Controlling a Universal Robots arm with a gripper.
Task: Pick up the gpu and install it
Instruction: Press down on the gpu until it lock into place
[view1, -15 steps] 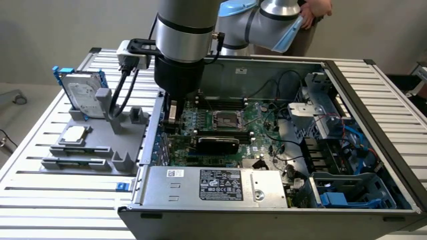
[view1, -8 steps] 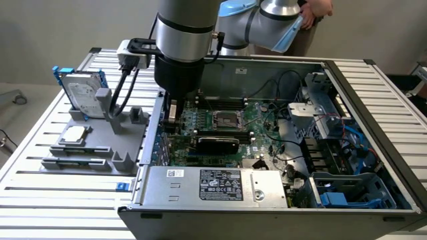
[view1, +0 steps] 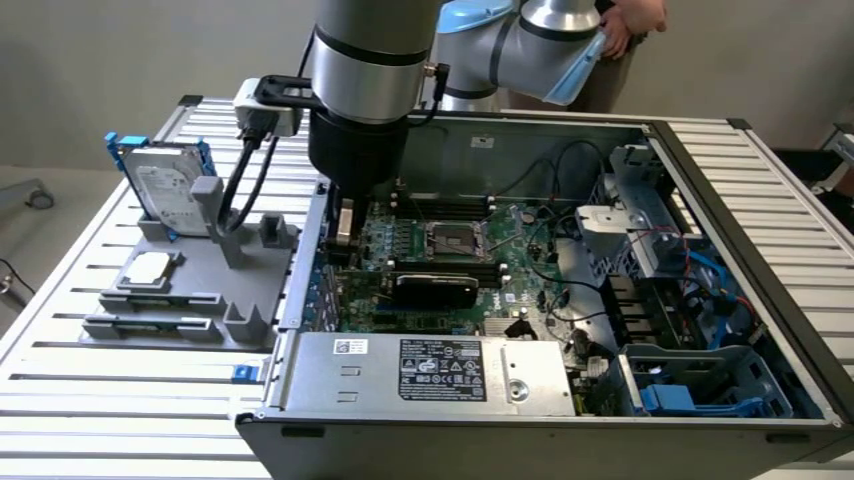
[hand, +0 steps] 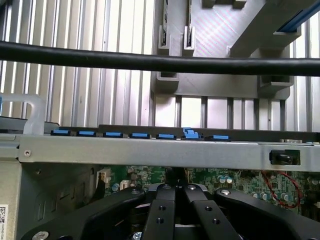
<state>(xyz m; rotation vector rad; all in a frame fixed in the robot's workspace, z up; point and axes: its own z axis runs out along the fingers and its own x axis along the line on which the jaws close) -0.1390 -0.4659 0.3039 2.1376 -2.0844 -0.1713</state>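
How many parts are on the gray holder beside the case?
4: the hard drive upright at its far end; the processor chip flat at its middle; two memory sticks in the near slots.

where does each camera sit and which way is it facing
Exterior view: off the arm, high up, looking down into the open black and silver computer case on the slatted metal table; the grey robot arm enters from the top, a person's hand behind it.
Wrist view: on the wrist, above the case's edge, looking past its shut black fingers over the silver case wall to the grey plastic parts holder.
Both show the green motherboard, holder and table.
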